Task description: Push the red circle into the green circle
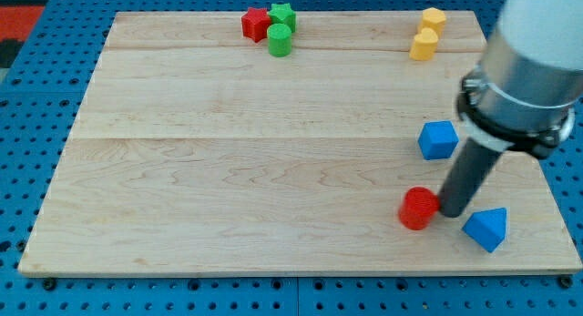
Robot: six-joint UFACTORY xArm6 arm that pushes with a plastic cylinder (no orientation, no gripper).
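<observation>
The red circle (418, 208) lies near the board's lower right. My tip (451, 210) rests right against its right side, between it and the blue triangle (486, 229). The green circle (280, 41) sits far off at the view's top, left of centre, next to a green star (283, 15) and a red star (256, 24).
A blue cube (438, 139) lies just above my tip, at the rod's left. Two yellow blocks (427, 34) sit at the top right. The arm's white body (533, 52) covers part of the right edge of the wooden board (228, 170).
</observation>
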